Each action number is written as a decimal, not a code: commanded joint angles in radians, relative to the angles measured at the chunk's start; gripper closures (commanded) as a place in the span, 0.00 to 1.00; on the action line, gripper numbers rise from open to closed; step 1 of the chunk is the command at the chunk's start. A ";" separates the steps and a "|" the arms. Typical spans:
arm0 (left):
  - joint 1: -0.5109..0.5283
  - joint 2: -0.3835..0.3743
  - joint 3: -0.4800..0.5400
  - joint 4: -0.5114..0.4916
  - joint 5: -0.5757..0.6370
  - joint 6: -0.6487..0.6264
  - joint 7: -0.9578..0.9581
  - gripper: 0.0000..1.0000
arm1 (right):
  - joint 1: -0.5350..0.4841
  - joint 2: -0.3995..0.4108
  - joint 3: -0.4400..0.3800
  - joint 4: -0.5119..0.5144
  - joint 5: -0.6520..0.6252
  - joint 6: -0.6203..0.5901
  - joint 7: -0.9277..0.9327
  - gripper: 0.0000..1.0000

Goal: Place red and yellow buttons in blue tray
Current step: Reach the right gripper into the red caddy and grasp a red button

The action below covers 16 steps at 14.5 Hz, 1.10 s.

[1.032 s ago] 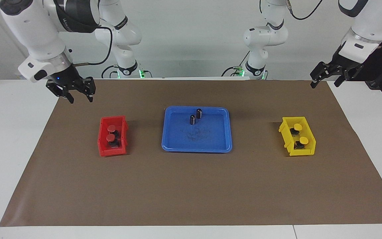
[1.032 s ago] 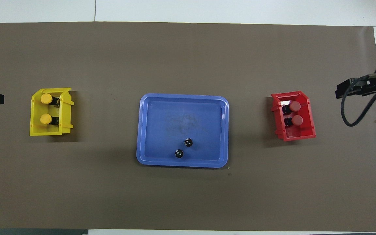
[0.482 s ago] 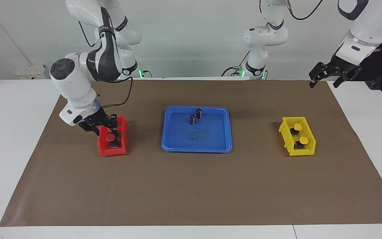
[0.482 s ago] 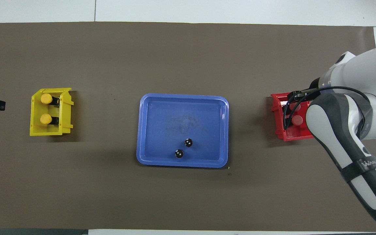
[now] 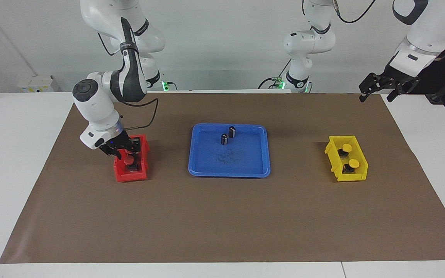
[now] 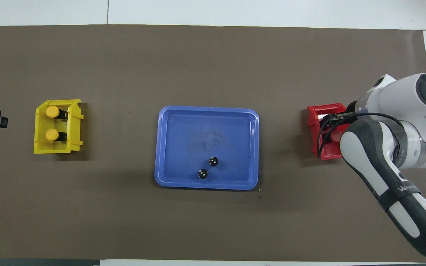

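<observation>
Two yellow buttons (image 5: 347,147) (image 5: 352,163) sit in the small yellow bin (image 5: 357,177) toward the left arm's end of the table (image 5: 10,154), one nearer the robots than the other, each yellow cap on a black base. At the right arm's end, the small red bin (image 5: 129,177) holds the red buttons; only one red cap (image 5: 129,159) shows plainly in the facing view, the space nearer the robots being covered by the right hand (image 5: 124,148). That hand is above the red bin, over its end farther from the robots, its dark fingers above where a button would be (whether they are clenched on anything, or parted, I cannot tell). From overhead the right arm hides part of the bin, and a sliver of red cap (image 6: 335,136) shows beside it.

Between the bins lies the blue tray (image 5: 207,168), flat on the brown mat (image 5: 222,224). It holds no coloured button, only two small dark cylinders (image 5: 231,131) (image 5: 225,139) standing upright near its edge closest to the robots, close together but apart.

Up over the mat's corner at its own end, the left hand (image 5: 377,87) waits with its fingers spread and nothing between them.
</observation>
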 commanded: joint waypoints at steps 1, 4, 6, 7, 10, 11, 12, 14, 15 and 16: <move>0.009 -0.051 0.000 -0.077 0.008 0.055 0.012 0.00 | -0.021 0.004 0.008 -0.017 0.019 0.037 -0.011 0.39; 0.009 -0.055 -0.002 -0.085 0.008 0.076 0.015 0.00 | -0.019 0.001 0.008 -0.044 0.017 0.077 -0.011 0.42; 0.009 -0.055 0.000 -0.085 0.008 0.087 0.017 0.01 | -0.019 0.004 0.008 -0.052 0.017 0.097 -0.011 0.45; 0.009 -0.055 0.000 -0.083 0.008 0.087 0.017 0.02 | -0.018 0.004 0.008 -0.052 0.017 0.098 -0.011 0.50; 0.017 -0.054 0.000 -0.085 0.007 0.118 0.015 0.03 | -0.011 0.004 0.008 -0.049 0.017 0.091 -0.010 0.73; 0.017 -0.054 0.000 -0.085 0.007 0.125 0.015 0.03 | -0.010 0.005 0.006 -0.032 0.001 0.074 -0.010 0.77; 0.020 -0.052 0.000 -0.085 0.007 0.130 0.017 0.03 | -0.013 0.016 0.006 0.014 -0.004 0.024 -0.011 0.77; 0.034 -0.052 0.000 -0.085 0.007 0.130 0.018 0.03 | -0.016 0.036 0.006 0.154 -0.018 -0.145 -0.011 0.77; 0.034 -0.052 0.000 -0.085 0.007 0.133 0.018 0.03 | -0.008 0.039 0.006 0.222 -0.032 -0.230 -0.007 0.77; 0.035 -0.046 0.000 -0.085 0.007 0.144 0.021 0.05 | 0.005 0.044 0.009 0.286 -0.038 -0.297 0.001 0.77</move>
